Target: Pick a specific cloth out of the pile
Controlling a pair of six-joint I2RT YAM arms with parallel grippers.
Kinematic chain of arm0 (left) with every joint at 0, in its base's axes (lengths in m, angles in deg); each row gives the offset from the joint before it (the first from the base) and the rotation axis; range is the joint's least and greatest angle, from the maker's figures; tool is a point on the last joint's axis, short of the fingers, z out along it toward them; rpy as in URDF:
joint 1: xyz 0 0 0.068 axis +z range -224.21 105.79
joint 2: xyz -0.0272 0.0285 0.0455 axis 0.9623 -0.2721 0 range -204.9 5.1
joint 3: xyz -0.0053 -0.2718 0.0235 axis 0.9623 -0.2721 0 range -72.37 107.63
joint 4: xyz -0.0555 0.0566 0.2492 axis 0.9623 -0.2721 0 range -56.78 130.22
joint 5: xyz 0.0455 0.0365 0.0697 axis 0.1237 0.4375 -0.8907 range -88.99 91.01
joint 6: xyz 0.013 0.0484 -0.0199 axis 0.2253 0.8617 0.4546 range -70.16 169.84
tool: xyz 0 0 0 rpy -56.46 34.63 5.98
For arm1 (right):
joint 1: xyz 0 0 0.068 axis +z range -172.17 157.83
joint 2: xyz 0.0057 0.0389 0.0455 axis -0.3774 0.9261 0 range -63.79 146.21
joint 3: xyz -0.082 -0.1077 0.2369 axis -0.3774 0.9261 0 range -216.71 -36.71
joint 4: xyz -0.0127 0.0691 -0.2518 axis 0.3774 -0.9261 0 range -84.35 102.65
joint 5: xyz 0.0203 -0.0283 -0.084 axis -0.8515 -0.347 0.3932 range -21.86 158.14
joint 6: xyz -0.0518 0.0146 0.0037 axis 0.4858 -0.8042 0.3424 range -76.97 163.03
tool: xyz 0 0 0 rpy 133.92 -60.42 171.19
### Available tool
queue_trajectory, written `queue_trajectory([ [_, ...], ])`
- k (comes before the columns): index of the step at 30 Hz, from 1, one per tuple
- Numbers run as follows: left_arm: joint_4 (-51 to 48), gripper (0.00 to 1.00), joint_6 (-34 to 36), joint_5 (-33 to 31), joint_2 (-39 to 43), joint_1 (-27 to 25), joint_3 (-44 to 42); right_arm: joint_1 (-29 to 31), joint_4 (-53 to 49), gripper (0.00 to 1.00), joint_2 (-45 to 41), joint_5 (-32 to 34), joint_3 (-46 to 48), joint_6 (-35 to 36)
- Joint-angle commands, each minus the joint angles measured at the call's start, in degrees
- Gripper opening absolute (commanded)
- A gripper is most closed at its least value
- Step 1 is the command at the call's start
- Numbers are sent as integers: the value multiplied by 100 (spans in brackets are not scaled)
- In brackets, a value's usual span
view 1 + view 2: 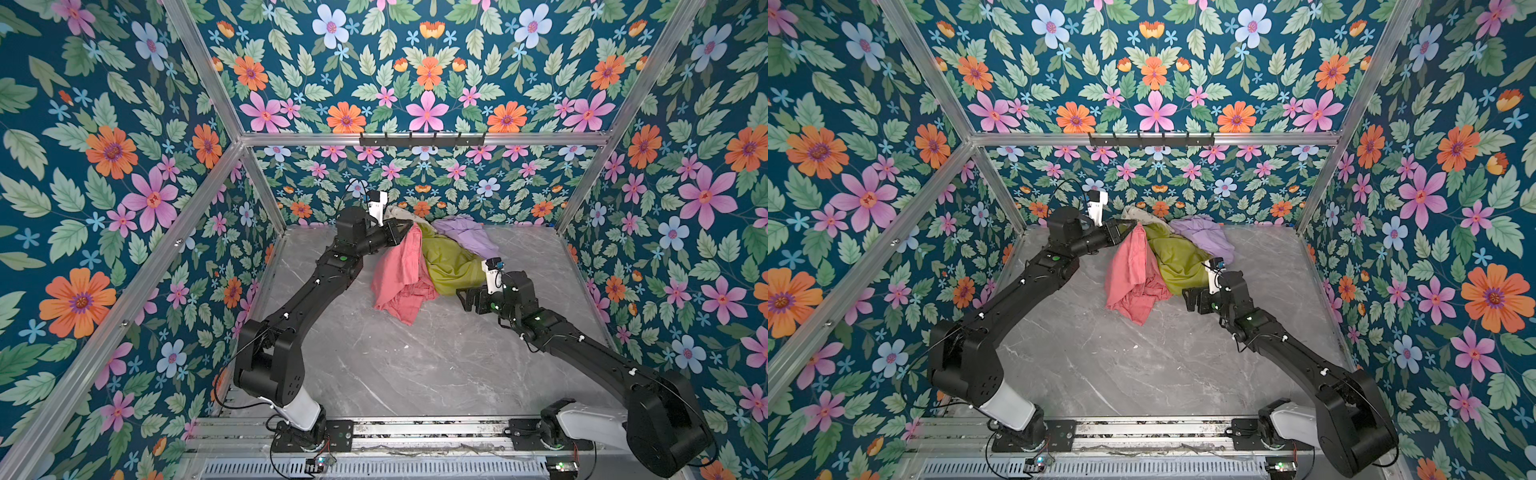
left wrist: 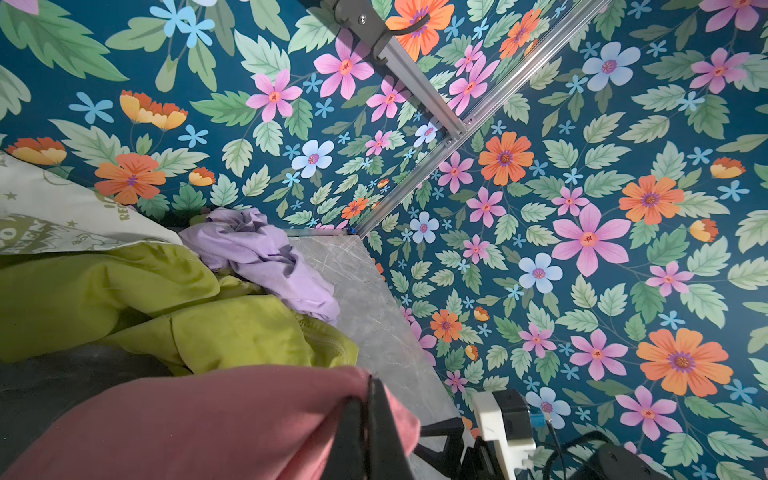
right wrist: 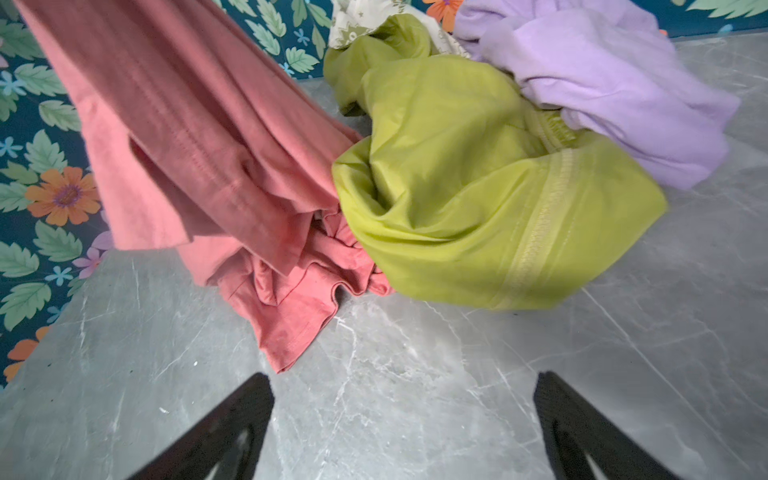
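**Salmon cloth pinched, hem on the table**

The olive-green cloth (image 1: 451, 266) crowds the cloth (image 1: 399, 274) at its three o'clock. The lilac cloth (image 1: 465, 235) and the cream patterned cloth (image 1: 395, 214) lie toward twelve. My left gripper (image 1: 409, 227) is clamped on the cloth, which is plain salmon-pink and drapes in folds to the table (image 1: 395, 365). My right gripper (image 3: 401, 378) hovers spread wide and empty at the pile's (image 1: 440, 253) five o'clock.

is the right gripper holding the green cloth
No, the right gripper stands open and empty, short of the olive-green cloth.
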Motion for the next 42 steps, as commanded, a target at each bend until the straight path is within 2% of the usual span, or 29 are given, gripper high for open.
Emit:
queue_trajectory([
  [1,226,0,80,-8,62,-2,-37,365,160,94,111,300,11,120],
  [7,278,0,91,-40,101,-2,-211,1264,305,86,1039,636,-378,213],
  [11,294,0,108,-57,119,-3,-306,1993,66,79,1941,991,-1077,537],
  [15,309,0,108,-63,137,-2,-371,2373,-200,70,2828,1157,-1773,717],
  [21,314,0,128,-60,207,6,-472,2490,-286,61,3444,1096,-2159,709],
  [34,349,0,144,-32,181,15,-494,2496,-473,53,4243,1411,-2532,790],
  [37,349,0,144,-34,172,15,-488,2499,-571,46,4407,1601,-2612,805],
  [42,331,0,165,-44,193,15,-496,2495,-642,25,4490,1812,-2651,755],
])
